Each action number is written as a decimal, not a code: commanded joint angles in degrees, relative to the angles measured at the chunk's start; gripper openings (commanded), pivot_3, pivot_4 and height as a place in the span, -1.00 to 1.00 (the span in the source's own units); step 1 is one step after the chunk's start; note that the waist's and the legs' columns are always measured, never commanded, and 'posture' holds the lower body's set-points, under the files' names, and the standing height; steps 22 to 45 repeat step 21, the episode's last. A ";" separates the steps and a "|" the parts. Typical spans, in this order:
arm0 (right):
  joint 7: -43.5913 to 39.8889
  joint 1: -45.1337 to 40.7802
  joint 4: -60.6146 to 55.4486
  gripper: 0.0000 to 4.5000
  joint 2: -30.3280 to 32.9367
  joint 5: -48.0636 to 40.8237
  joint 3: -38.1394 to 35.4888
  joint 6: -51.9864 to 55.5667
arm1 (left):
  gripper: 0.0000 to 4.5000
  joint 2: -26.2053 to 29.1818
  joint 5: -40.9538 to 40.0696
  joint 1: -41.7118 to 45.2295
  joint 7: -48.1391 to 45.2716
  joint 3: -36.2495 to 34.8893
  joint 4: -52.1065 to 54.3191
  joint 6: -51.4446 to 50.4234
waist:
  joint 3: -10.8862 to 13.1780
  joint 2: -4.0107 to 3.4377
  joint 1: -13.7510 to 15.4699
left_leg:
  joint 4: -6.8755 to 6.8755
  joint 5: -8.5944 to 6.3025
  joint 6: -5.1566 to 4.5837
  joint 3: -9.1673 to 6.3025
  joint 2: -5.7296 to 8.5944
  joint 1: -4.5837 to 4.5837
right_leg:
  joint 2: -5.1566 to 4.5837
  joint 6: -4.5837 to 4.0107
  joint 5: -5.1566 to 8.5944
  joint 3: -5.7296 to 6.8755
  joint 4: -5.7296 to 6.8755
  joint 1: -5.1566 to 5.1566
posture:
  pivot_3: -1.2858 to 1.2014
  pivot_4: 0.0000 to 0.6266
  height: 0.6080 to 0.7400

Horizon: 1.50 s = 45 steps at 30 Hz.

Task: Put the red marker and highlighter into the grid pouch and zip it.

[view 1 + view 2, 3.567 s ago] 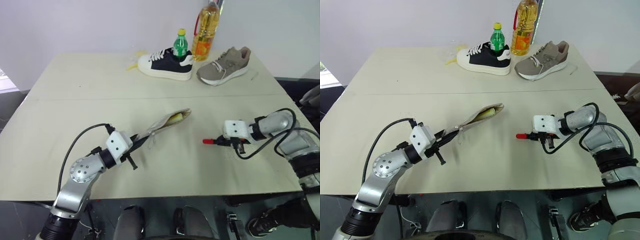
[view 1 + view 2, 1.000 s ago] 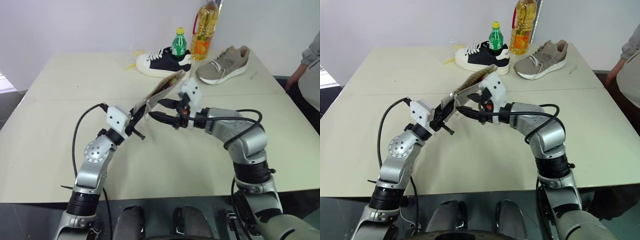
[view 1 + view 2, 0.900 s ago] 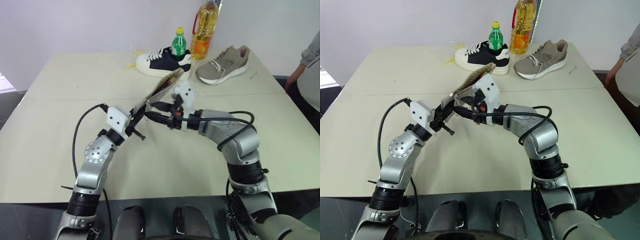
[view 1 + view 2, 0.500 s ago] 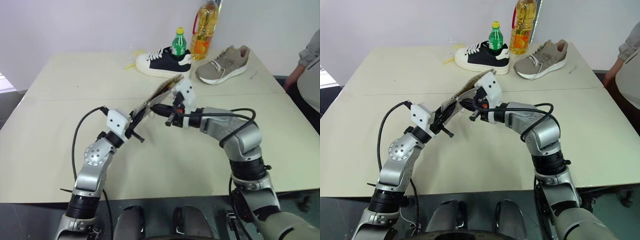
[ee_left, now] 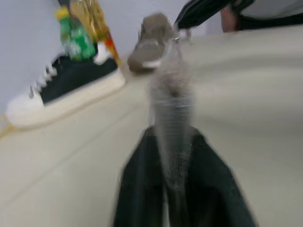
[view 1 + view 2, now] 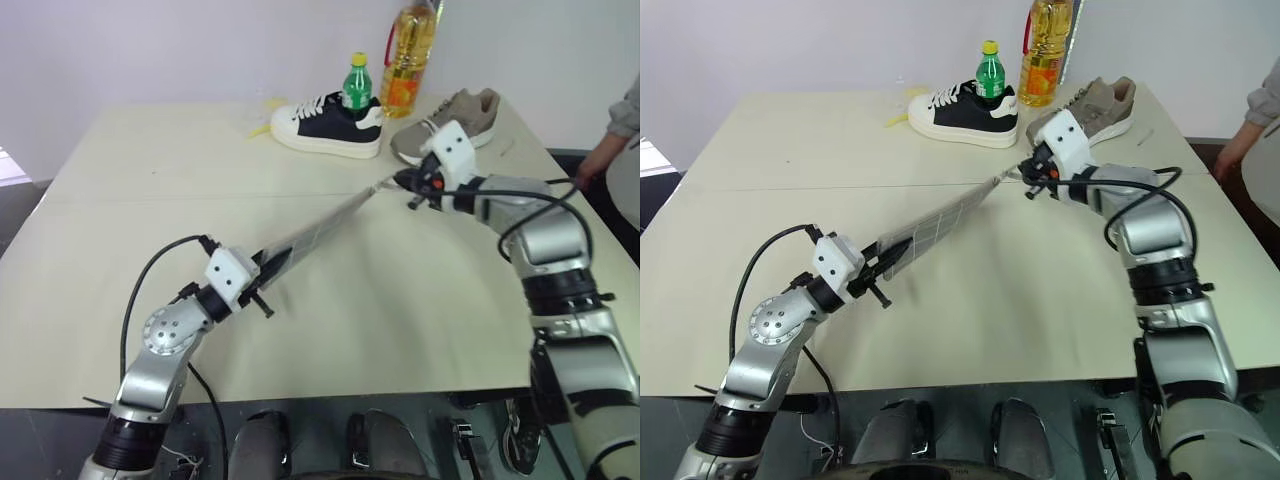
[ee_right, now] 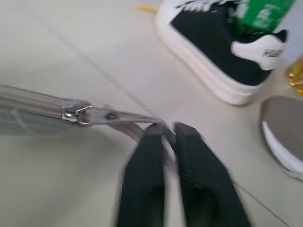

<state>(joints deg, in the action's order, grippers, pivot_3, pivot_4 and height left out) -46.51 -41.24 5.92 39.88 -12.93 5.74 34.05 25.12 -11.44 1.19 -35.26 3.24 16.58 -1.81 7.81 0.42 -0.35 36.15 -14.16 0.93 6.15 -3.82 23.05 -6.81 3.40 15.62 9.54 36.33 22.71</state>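
- The pouch [image 6: 940,224] hangs stretched above the table [image 6: 790,150], held at both ends, running from about 8 o'clock up toward 2 o'clock in the head views.
- The left hand [image 6: 883,266] is clenched on the pouch's near end; in the left wrist view the grey fabric [image 5: 171,113] runs out from between its two black fingers [image 5: 142,189].
- The right hand [image 6: 1025,176] is clamped on the zip pull cord [image 7: 124,117] at the pouch's far end; the right wrist view shows the cord passing between the fingertips [image 7: 150,135], and the metal slider [image 7: 75,112] sits at the end of the zip.
- The zip line looks closed along the length seen; the marker and highlighter cannot be seen.
- At the table's 12 o'clock edge stand a black-and-white shoe [image 6: 962,113], a green bottle [image 6: 990,73] and an oil bottle [image 6: 1045,52], with a grey shoe [image 6: 1102,106] at about 1 o'clock.
- A person's sleeve and hand [image 6: 1252,128] show at the 3 o'clock edge.
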 commanded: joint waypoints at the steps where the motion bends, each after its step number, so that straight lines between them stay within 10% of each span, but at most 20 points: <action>1: -9.84 5.26 -8.52 0.08 4.26 -4.37 -0.80 -1.52 | 0.14 1.84 -1.88 -2.49 -0.76 -2.46 4.20 -1.69 | 0.00 0.01 -0.07 | 0.01 -0.01 -0.01 0.00 0.00 0.01 | 0.00 0.00 0.00 0.00 -0.01 0.00 | 0.03 -0.52 0.42; 3: -13.10 8.76 -11.03 0.56 6.66 -5.19 -1.44 -2.44 | 0.63 3.26 -2.53 -5.24 -0.50 -5.22 5.16 -2.59 | 0.01 0.01 -0.19 | 0.01 -0.01 -0.01 -0.02 0.00 0.04 | -0.01 0.00 0.00 0.00 -0.04 0.02 | 0.03 -0.52 0.42; 5: -14.76 10.99 -12.18 0.57 8.19 -5.54 -1.99 -2.76 | 0.99 4.30 -3.26 -7.97 -0.21 -8.00 5.89 -3.34 | 0.02 -0.01 -0.42 | 0.00 -0.01 -0.02 -0.02 -0.02 0.03 | -0.01 0.00 0.00 0.00 -0.03 0.04 | 0.03 -0.52 0.42; 14: -13.00 13.11 -6.35 0.57 6.93 -3.02 -2.49 -7.64 | 0.99 5.65 -2.94 -19.74 3.20 -19.31 4.78 -6.09 | 0.05 0.08 0.11 | 0.02 -0.02 -0.01 -0.04 -0.03 0.02 | -0.02 -0.01 0.02 0.01 -0.14 0.28 | 0.03 -0.52 0.42; 45: -10.60 12.47 -0.23 0.57 3.48 -1.69 -2.71 -10.73 | 0.99 3.71 -3.96 -20.83 4.76 -20.25 5.56 -6.38 | 0.04 0.13 0.99 | 0.04 -0.02 -0.01 -0.01 -0.02 0.14 | -0.02 -0.01 0.00 0.01 -0.14 0.31 | 0.03 -0.52 0.42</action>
